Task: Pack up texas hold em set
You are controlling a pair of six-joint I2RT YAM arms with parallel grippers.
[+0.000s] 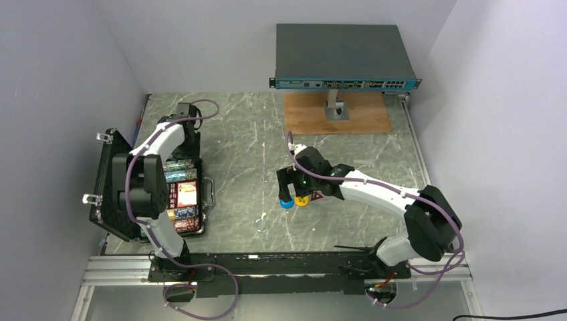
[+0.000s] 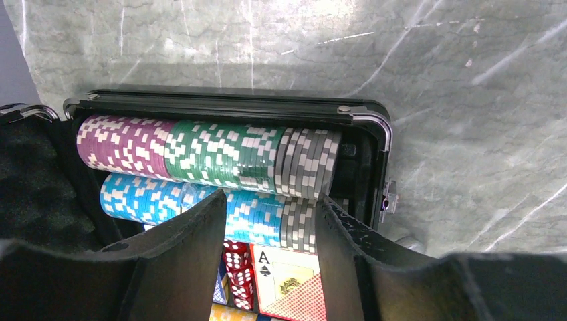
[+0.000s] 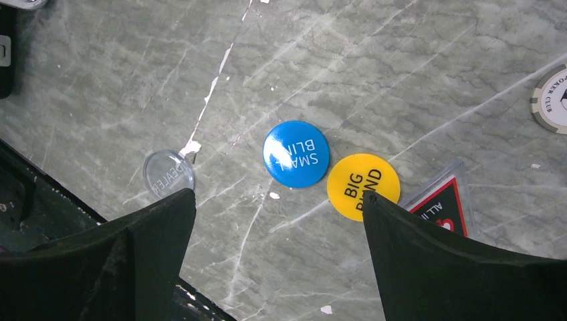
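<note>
The black briefcase [image 1: 107,184] lies open at the left with its foam lid raised. My left gripper [image 1: 190,144] hangs over its far end. In the left wrist view its jaws [image 2: 271,196] stand apart with nothing held, over rows of purple, green, blue and grey chips [image 2: 200,150], red dice [image 2: 237,264] and the red-yellow card box [image 2: 291,284]. My right gripper [image 1: 294,182] [image 3: 277,197] is open above the table. Just ahead of it lie the blue disc [image 3: 295,154], the yellow disc [image 3: 363,186] and the red triangular token [image 3: 444,204].
A clear dealer disc [image 3: 168,174] lies left of the blue disc. One grey poker chip [image 3: 551,100] sits at the right edge of the right wrist view. The big grey network switch [image 1: 344,57] stands on a wooden board [image 1: 337,114] at the back. Walls close in both sides.
</note>
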